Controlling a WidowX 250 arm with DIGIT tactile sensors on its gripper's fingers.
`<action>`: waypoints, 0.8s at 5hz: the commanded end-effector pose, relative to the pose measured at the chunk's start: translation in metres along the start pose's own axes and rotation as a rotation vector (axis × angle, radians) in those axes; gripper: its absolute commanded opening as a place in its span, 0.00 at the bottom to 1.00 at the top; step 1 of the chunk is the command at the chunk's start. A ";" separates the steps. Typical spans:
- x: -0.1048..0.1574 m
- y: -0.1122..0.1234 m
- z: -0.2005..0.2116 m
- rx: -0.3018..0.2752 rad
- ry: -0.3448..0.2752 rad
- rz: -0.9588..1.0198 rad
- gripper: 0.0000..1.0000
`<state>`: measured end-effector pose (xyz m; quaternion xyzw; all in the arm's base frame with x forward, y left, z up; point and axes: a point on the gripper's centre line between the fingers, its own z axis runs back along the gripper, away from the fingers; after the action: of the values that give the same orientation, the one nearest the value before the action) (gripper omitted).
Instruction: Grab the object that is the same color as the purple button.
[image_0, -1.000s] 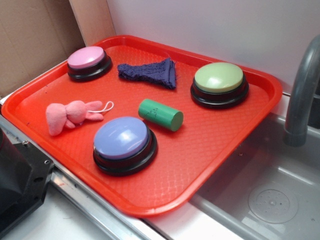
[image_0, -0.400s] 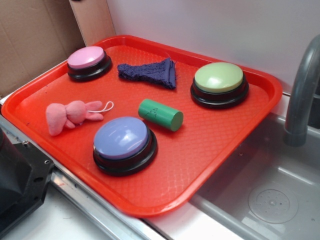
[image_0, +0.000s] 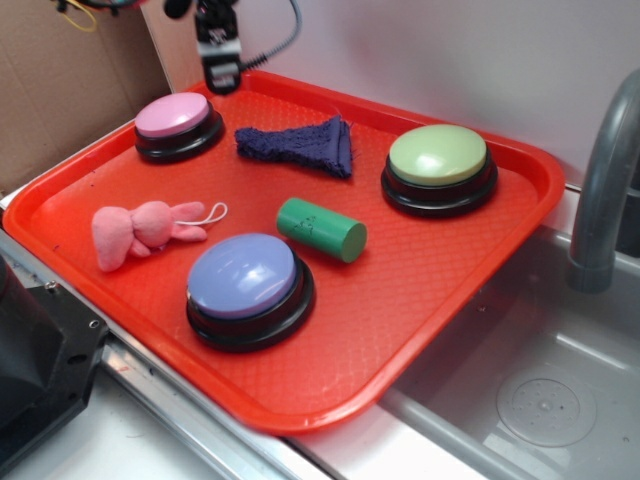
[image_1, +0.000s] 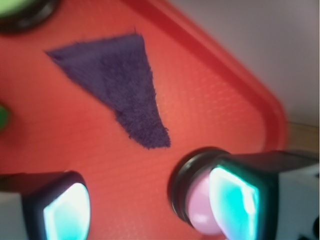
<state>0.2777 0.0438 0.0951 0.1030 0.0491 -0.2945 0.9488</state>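
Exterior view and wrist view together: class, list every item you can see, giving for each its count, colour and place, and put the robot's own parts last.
tray: 1, red, beside the sink, holds the items.
purple button: 1, lavender top, black base, tray front.
pink button: 1, tray back left.
green button: 1, tray back right.
knitted cloth: 1, dark purple, tray back, between the pink and green buttons.
green cylinder: 1, lying on its side, tray centre.
pink plush toy: 1, tray left.
faucet: 1, grey, right edge.
sink: 1, grey, lower right.
gripper: 1, black, above tray's back left, jaws apart.
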 end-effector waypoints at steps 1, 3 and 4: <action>0.018 -0.003 -0.043 0.034 0.157 -0.087 1.00; 0.028 -0.004 -0.067 0.010 0.158 -0.063 1.00; 0.026 -0.005 -0.072 -0.032 0.090 0.011 0.00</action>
<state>0.2897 0.0441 0.0147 0.0951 0.1254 -0.2941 0.9427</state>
